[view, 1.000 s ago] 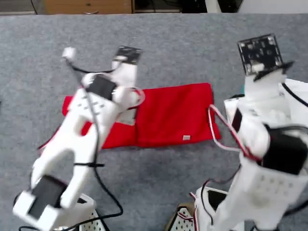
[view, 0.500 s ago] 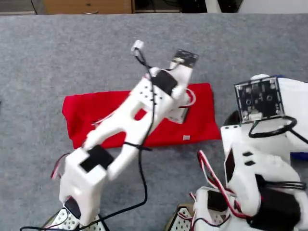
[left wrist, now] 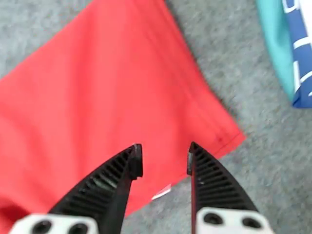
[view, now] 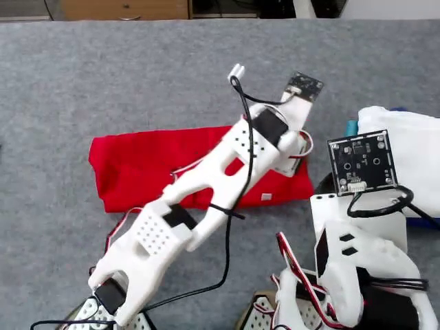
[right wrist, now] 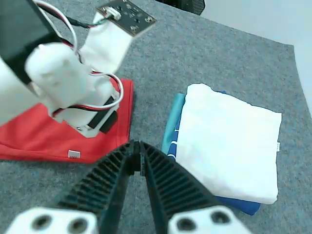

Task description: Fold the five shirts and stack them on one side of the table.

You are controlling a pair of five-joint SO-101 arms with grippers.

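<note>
from my screens i count one grey table (view: 103,75), two white arms, four shirts i can make out, and two grippers.

the left arm (view: 206,185) stretches slantwise across the middle of the table; the right arm (view: 357,254) stands at the near edge on its own side.

one red shirt (view: 151,165) lies flat mid-table, folded into a long rectangle. the other three are stacked on the right side of the table, just beside the red shirt's end but not touching it: a white shirt (right wrist: 229,146) on top, a blue shirt (right wrist: 239,204) under it, and a teal shirt (right wrist: 171,124) peeking out at the side facing the red one.

the left gripper (left wrist: 164,160) is released, fingers spread with nothing between them, hanging over the red shirt's end near the stack, close to its hemmed corner. i cannot tell whether it touches the cloth.

the right gripper (right wrist: 135,158) is clenched on nothing, above bare table between the red shirt and the stack.

one small white tag (left wrist: 161,192) sits at the red shirt's near edge.
</note>
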